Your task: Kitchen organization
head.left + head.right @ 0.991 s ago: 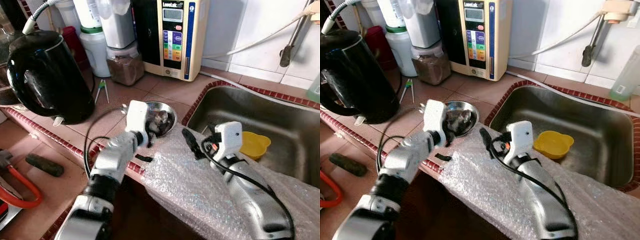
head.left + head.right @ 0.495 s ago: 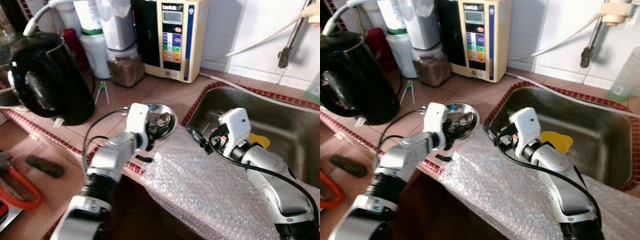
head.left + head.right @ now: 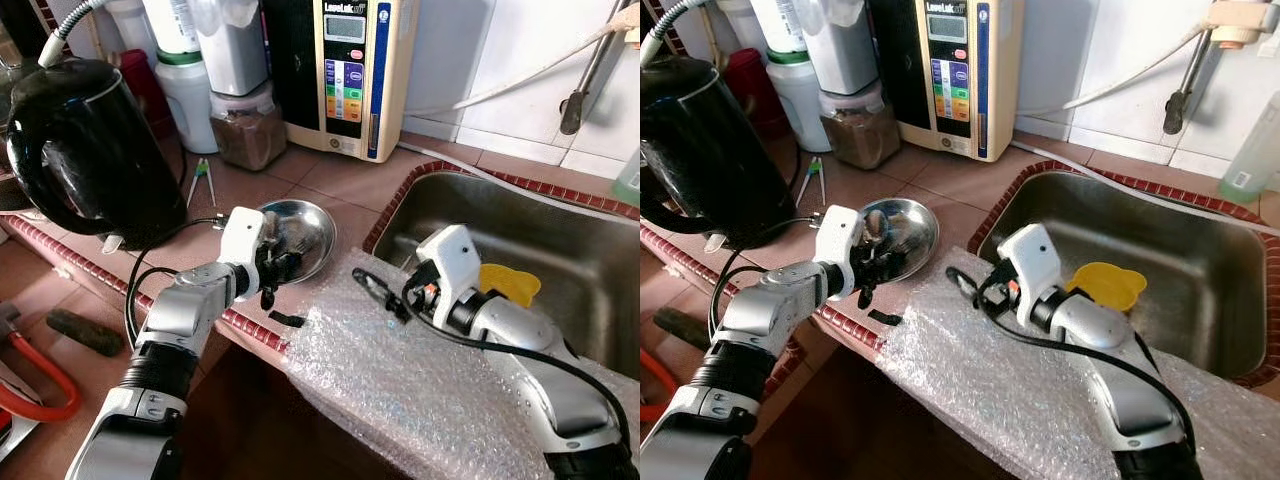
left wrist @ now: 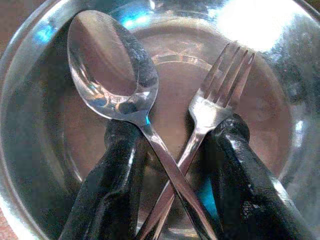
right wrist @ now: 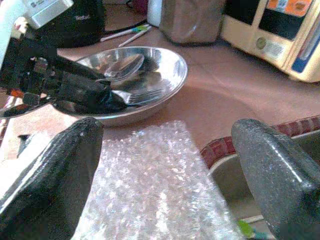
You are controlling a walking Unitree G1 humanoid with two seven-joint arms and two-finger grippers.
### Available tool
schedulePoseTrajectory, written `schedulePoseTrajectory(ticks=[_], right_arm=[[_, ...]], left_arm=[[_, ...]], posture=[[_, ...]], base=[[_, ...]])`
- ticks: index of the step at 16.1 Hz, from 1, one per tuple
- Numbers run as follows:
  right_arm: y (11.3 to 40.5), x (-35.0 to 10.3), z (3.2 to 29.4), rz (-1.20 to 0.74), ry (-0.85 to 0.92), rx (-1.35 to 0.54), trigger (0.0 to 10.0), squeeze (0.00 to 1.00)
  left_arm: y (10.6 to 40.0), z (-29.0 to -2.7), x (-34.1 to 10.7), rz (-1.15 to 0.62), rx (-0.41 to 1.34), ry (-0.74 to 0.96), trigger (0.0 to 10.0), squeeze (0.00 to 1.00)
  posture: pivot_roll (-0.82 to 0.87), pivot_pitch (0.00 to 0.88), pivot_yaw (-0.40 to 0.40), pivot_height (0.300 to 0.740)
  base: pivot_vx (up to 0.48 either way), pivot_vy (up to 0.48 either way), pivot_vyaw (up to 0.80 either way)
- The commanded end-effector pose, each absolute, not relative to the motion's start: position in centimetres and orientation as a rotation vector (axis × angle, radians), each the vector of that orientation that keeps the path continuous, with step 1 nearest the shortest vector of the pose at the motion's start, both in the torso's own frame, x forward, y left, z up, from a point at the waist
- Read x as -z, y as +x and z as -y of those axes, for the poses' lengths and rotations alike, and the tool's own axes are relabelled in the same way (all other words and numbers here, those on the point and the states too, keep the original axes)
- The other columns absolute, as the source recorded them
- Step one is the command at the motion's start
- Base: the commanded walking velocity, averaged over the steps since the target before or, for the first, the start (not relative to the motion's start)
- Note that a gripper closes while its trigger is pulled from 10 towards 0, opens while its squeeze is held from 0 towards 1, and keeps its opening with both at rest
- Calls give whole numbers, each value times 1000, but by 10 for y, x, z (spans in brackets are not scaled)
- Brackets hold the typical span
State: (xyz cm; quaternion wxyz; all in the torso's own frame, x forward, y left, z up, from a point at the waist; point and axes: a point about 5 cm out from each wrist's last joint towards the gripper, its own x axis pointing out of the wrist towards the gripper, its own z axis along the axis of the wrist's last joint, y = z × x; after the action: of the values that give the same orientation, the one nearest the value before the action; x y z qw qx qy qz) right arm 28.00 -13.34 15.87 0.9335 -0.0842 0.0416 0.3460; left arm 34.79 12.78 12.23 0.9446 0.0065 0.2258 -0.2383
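The left gripper (image 4: 172,165) reaches into the steel bowl (image 3: 318,225) on the tiled counter (image 3: 340,180), and its two black fingers (image 4: 112,185) stand on either side of the crossed handles of a spoon (image 4: 107,65) and a fork (image 4: 220,85). It is not clear if the fingers really press the handles or only stand beside them. The right gripper (image 3: 368,290) hovers over the sheet of bubble wrap (image 3: 420,380) that covers the counter edge beside the sink (image 3: 560,240); its fingers (image 5: 55,170) are spread wide apart and hold nothing.

The sink is at the robot's right, with a yellow cup (image 3: 508,283) lying inside it. A black kettle (image 3: 95,150) stands at the left of the counter, well apart from the bowl. The bowl lies between the kettle and the sink, just beside the bubble wrap.

Inside the bowl the spoon and the fork lie with long axes crossing like an X. Both heads point away from the left gripper, toward the far rim, and both handles run back between its fingers. The spoon's hollow side faces up.
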Motion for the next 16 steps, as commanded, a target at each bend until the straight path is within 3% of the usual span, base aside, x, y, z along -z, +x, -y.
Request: schedulePoseTrajectory(ticks=[1, 5, 16], right_arm=[[277, -160, 130, -86, -155, -733, 10000, 0], [276, -153, 128, -132, -115, -739, 10000, 0], [285, -162, 137, -105, -41, -645, 10000, 0]], left_arm=[[339, -131, -103, -552, 498, 20, 0, 0], [341, -123, -115, -475, 541, 10, 0, 0], [351, -122, -156, -185, 448, 61, 0, 0]], posture=[[-85, 61, 66, 740], [-76, 64, 59, 740], [-94, 57, 58, 740]], base=[[0, 0, 0], [0, 0, 0], [0, 0, 0]])
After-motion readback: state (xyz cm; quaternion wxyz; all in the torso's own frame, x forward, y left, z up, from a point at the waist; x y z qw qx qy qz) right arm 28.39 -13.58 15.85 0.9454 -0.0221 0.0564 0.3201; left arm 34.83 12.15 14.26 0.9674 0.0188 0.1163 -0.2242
